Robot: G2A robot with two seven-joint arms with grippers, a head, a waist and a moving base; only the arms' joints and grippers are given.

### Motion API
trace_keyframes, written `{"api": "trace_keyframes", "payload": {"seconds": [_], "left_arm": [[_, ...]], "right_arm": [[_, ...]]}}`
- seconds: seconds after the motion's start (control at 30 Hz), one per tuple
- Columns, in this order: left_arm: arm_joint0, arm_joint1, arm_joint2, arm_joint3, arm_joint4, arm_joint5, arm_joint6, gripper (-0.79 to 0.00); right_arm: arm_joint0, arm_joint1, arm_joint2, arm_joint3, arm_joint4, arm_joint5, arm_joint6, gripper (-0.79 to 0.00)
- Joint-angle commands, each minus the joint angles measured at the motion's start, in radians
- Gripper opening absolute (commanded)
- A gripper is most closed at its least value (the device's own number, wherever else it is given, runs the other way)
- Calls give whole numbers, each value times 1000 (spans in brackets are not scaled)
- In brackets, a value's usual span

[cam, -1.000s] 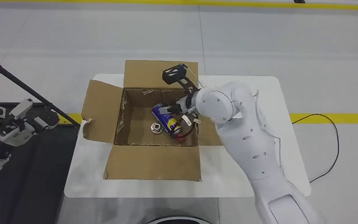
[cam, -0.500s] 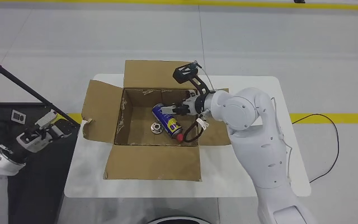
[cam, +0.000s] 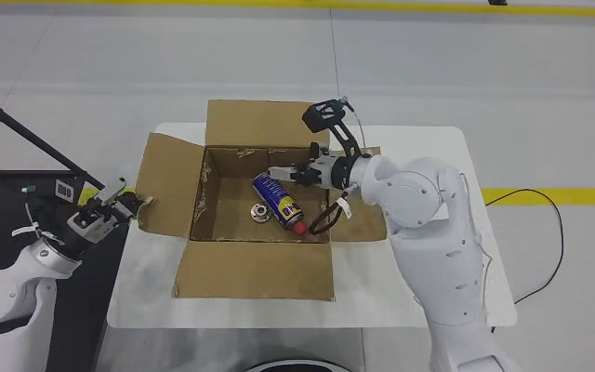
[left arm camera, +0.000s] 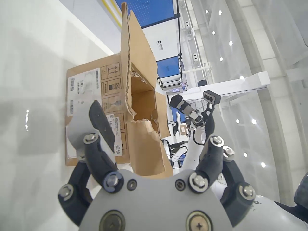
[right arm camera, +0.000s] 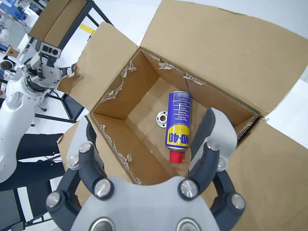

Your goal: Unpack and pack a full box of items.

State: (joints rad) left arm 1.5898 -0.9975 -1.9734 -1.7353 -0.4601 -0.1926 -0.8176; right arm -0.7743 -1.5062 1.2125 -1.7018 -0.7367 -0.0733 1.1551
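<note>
Right gripper [cam: 284, 175] fingers spread; left gripper [cam: 125, 203] seemingly parted as well.

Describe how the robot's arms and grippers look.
The left arm and right arm have glossy white shells. The left gripper and right gripper each have a grey plate with silver screws, black linkages and black-padded fingers. The right wrist carries a black cable.

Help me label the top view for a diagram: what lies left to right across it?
Left arm → box's torn left flap → metal ring → spray can → right arm.
</note>
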Motion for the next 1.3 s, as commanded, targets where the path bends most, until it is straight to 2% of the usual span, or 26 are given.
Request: {"api": "trace_keyframes", "payload": {"seconds": [0.0,0.13,0.5,0.63,0.97,1.27], "left_arm": [[-7,-2,15,-7,0,-5,17,0],[-19,-4,33,-30,0,-13,50,0],[-26,-10,97,-131,20,-9,88,0],[-36,-12,141,-154,44,0,86,0],[-59,-11,218,-173,100,44,58,0],[-55,-8,230,-195,115,74,16,0]], "right_arm": [[-18,6,25,-18,16,-8,-10,0],[-51,18,83,-44,73,-36,-5,0],[-51,18,83,-44,73,-36,-5,0],[-91,26,123,-59,134,-69,-53,0],[-176,68,283,-141,221,-91,37,0],[-215,101,367,-135,260,-35,134,0]]}}
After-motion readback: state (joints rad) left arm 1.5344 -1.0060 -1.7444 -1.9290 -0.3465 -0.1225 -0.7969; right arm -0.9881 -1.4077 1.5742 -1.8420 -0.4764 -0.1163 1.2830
